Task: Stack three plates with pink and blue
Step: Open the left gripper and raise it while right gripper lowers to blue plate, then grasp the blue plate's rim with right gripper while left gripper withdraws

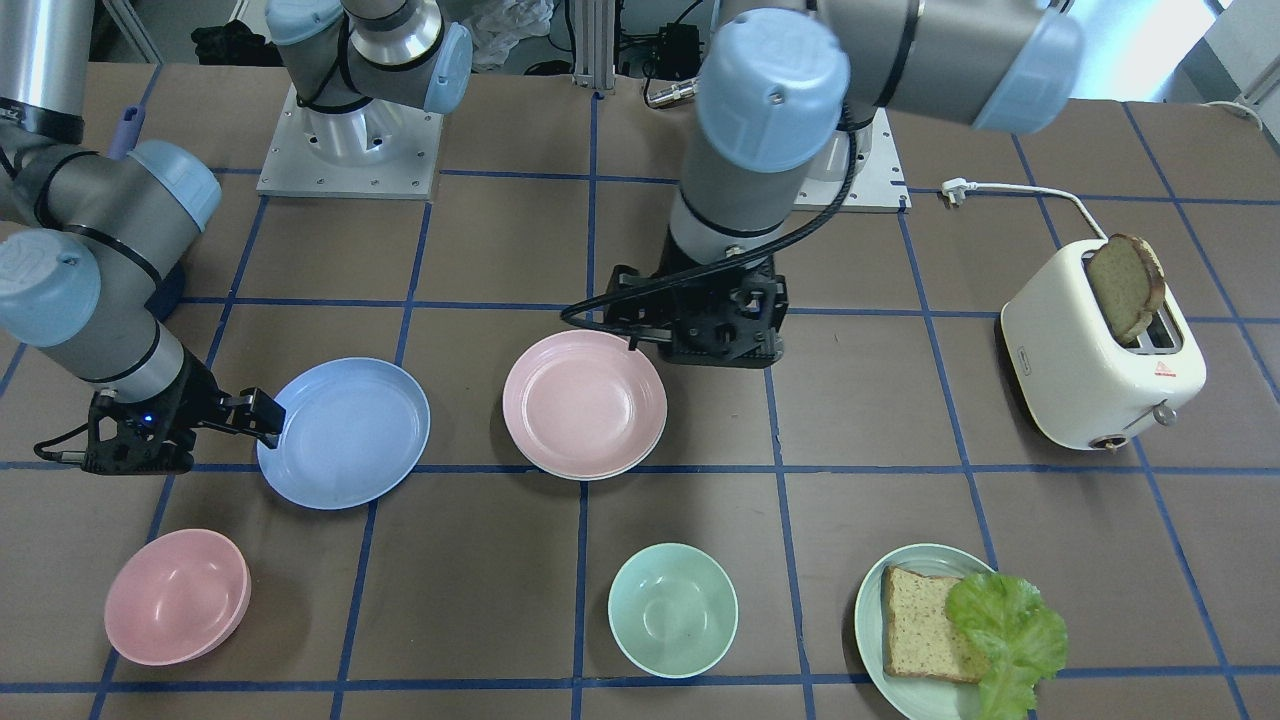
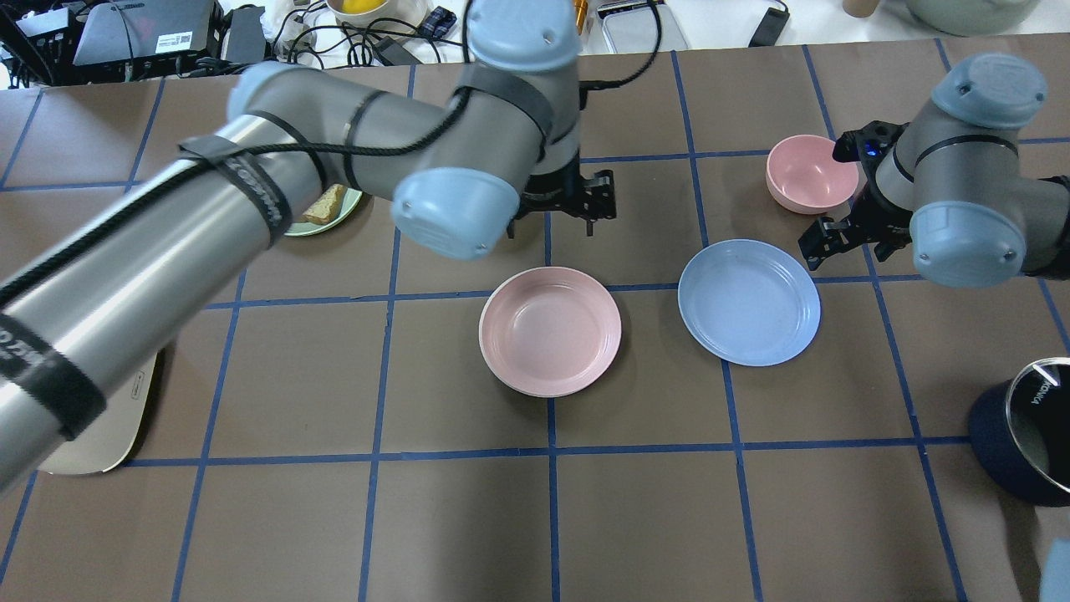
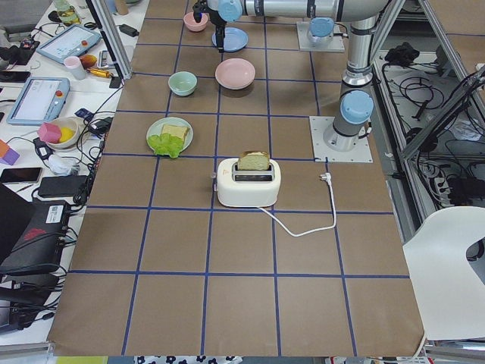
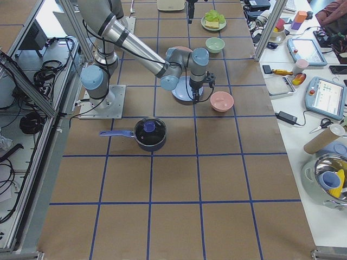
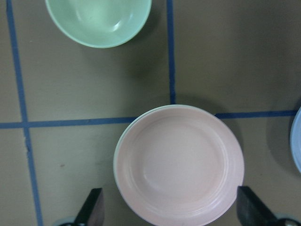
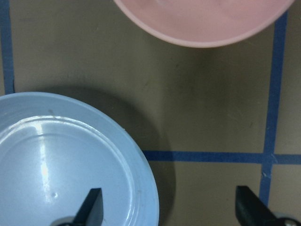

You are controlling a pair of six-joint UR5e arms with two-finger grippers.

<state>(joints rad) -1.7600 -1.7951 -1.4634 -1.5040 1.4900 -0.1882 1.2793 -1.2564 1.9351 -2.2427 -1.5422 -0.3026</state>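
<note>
Since the pale pink round shallow plate (image 1: 585, 400) already sits on the cream-white round shallow plate (image 5: 116, 157), whose rim peeks out beneath it, only the light blue round shallow plate (image 1: 343, 432) is unstacked. It lies flat on the brown, blue-taped tabletop (image 1: 880, 420), near that pair but apart from it. The right tool (image 6: 169, 207) straddles the blue plate's outer rim with its fingers wide apart, one over the plate and one over bare tabletop. It looks set to pinch the rim but grips nothing. The left tool (image 5: 170, 207) hangs spread and empty over the pink plate's edge.
</note>
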